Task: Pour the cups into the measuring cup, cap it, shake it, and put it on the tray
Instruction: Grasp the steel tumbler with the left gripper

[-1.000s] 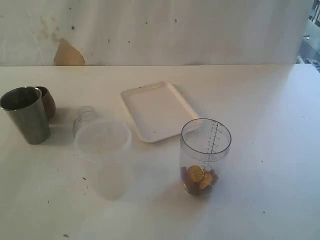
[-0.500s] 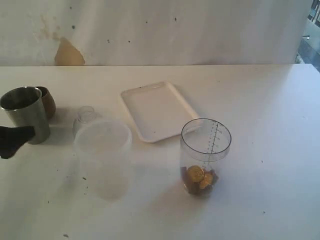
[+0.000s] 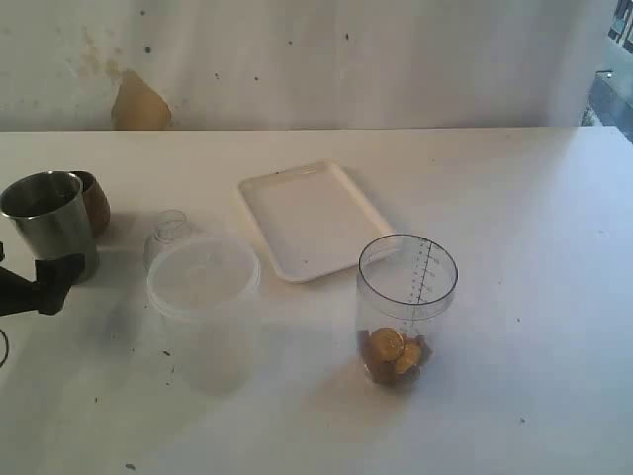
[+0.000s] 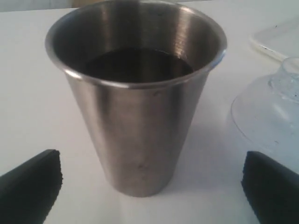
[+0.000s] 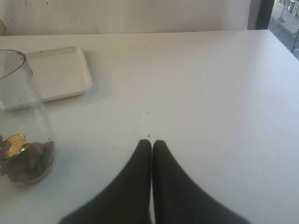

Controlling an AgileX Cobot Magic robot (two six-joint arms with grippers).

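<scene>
**Step in hand:** pick-up of the steel cup [image 4: 140,116] for pouring.

The left hand [image 4: 150,182] is spread wide. The steel cup stands upright just ahead of the gap between the fingers, centred on it, and neither finger touches it. A dark, level surface shows below its rim; we take this for contents but cannot tell what it is. The wooden cup [image 3: 94,201] stands close behind the steel cup at the left end of the table [image 3: 514,198], its inside hidden.

The measuring cup [image 3: 406,307] stands upright and uncapped just in front of the tray's near corner. Gold discs and brown pieces lie at its bottom. The tray [image 3: 312,218] is bare. A frosted container [image 3: 203,287], lid on, stands between the steel cup and the measuring cup, with a small clear domed piece [image 3: 170,230] just behind it.

The right hand [image 5: 152,144] is pressed shut on nothing, over bare table beside the measuring cup.

**Progress:** we judge the task early. Pouring is unfinished; capping, shaking and placing remain.

**Next move:**
1. We advance the left hand until the fingers straddle the cup wall at mid-height.
2. We close without pushing the cup back into the wooden cup.
3. We lift straight up, keep the cup level and clear the frosted container on the way to the measuring cup.
</scene>
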